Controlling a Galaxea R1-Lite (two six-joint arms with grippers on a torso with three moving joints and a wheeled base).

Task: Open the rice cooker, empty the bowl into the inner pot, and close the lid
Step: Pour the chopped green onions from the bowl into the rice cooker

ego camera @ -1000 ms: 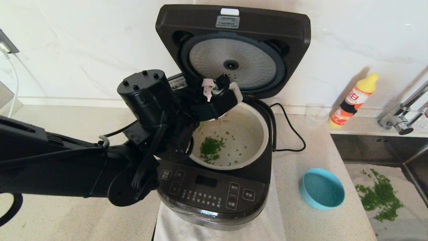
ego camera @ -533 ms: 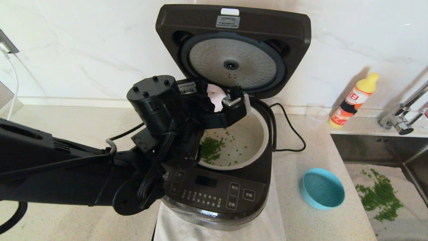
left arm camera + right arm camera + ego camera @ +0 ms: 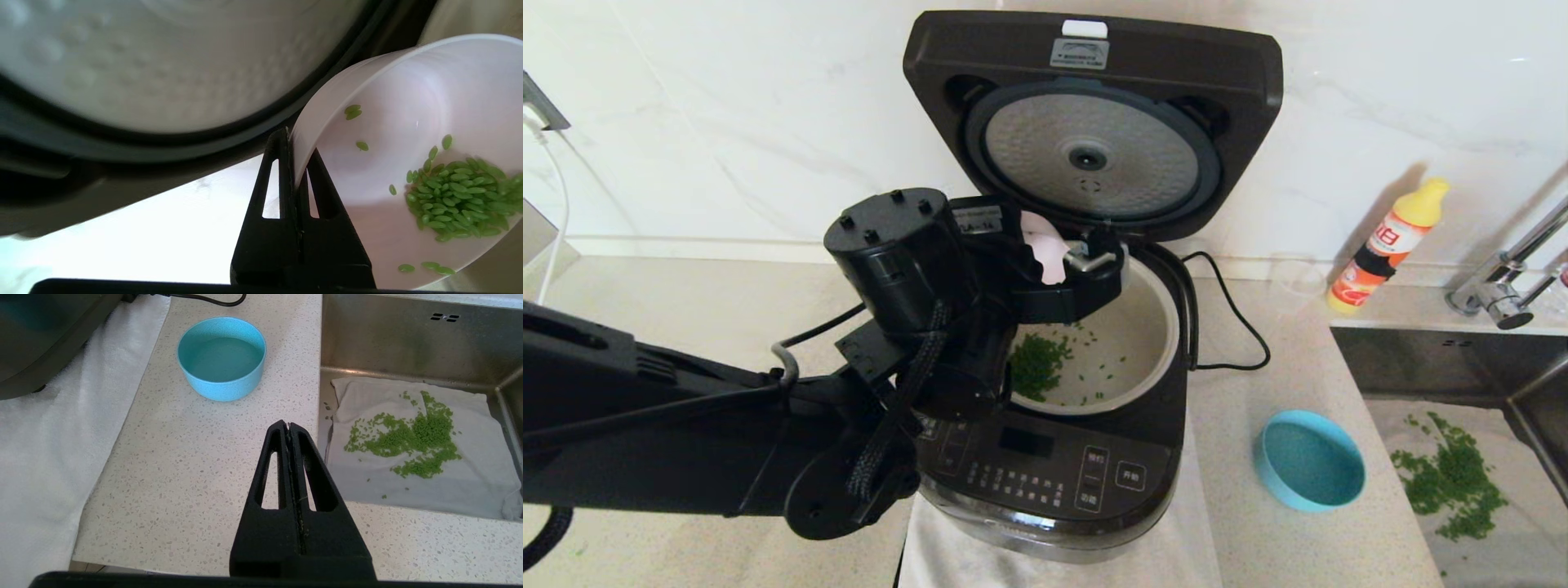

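Tipping back a little since a moment ago, my left claw stays clenched on the white bowl. Green grains remain, so I'd tilt again over the inner pot; right claw parked, clenched empty

a round light-blue bowl stands on the speckled stone counter, near a steel sink. in the sink a pale cloth carries scattered green grains. a yellow squeeze bottle with a red label leans by the marble wall, beside a chrome tap.
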